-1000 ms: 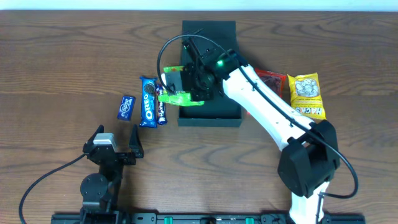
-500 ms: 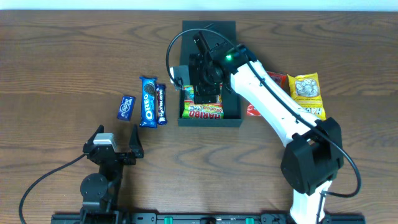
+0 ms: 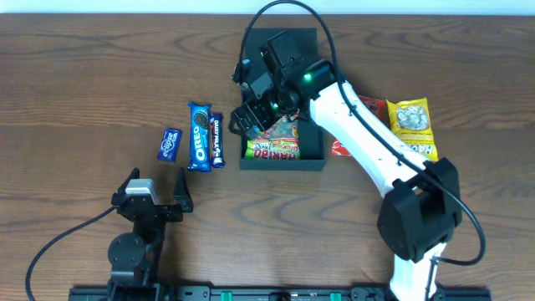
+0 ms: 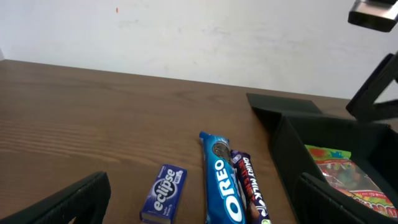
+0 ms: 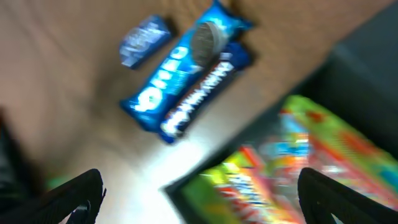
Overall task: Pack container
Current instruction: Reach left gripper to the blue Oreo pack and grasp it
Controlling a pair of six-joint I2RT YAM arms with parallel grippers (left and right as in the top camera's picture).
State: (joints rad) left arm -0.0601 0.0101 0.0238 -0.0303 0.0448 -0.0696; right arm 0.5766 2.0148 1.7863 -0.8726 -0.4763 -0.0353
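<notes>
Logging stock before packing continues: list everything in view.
container: 1, black, mid-table, lid open
Haribo bag: 1, green-red, inside the container
Oreo pack: 1, blue, left of container
Dairy Milk bar: 1, purple, alongside Oreo pack
Eclipse gum: 1, blue, furthest left
red packet: 1, red, right of container
yellow packet: 1, yellow, furthest right
table: 1, brown wood
left gripper: 1, black, fingers open, near front edge
right gripper: 1, black, fingers open, over container
</notes>
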